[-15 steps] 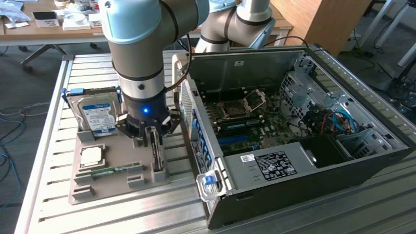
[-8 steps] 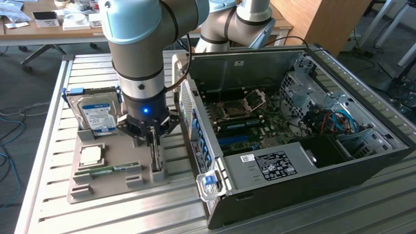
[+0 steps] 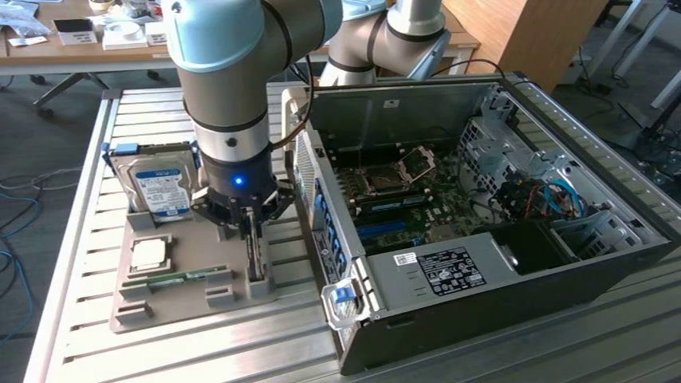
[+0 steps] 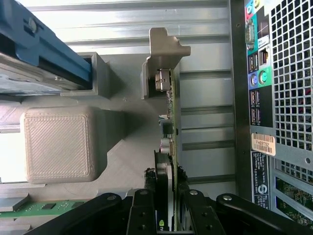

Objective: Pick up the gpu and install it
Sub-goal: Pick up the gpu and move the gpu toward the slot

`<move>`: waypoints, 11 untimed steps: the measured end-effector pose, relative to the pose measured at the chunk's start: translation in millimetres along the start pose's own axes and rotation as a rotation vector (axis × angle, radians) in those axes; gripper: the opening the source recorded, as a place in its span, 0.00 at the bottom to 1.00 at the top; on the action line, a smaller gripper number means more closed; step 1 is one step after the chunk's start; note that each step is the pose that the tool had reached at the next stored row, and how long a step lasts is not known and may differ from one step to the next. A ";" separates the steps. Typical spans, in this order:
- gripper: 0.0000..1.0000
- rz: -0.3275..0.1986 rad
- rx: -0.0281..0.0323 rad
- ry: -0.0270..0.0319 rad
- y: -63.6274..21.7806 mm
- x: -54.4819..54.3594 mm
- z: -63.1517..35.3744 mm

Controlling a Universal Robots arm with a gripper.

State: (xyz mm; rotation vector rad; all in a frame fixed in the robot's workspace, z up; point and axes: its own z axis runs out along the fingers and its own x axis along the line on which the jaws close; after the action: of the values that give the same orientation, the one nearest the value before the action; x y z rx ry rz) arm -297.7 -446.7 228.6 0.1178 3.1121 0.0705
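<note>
The gpu (image 3: 254,257) stands on edge in a slot of the grey holder tray (image 3: 181,313), a thin dark card beside the open computer case (image 3: 596,263). My gripper (image 3: 248,230) reaches straight down onto it. In the wrist view the gpu (image 4: 169,122) runs away from the camera, with its silver bracket (image 4: 164,51) at the far end. The gripper (image 4: 168,198) is shut on the gpu, its black fingers (image 4: 144,208) pressed against both faces of the card near one end. The card still sits in its slot.
On the same tray are a hard drive (image 3: 159,187) in a blue frame, a CPU (image 3: 149,253) and a green memory stick (image 3: 175,278). The case's rear panel (image 4: 274,98) stands close beside the card. Inside the case the motherboard (image 3: 415,199) lies exposed.
</note>
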 end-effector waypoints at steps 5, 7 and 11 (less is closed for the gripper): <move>0.27 -0.018 -0.0004 0.0008 0.0 0.1 0.0; 0.27 -0.020 -0.0005 0.0010 0.0 0.0 0.0; 0.27 -0.020 -0.0006 0.0008 0.0 0.0 -0.2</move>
State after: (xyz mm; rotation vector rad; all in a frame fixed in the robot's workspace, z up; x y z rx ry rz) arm -297.7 -446.7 228.8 0.0870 3.1134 0.0711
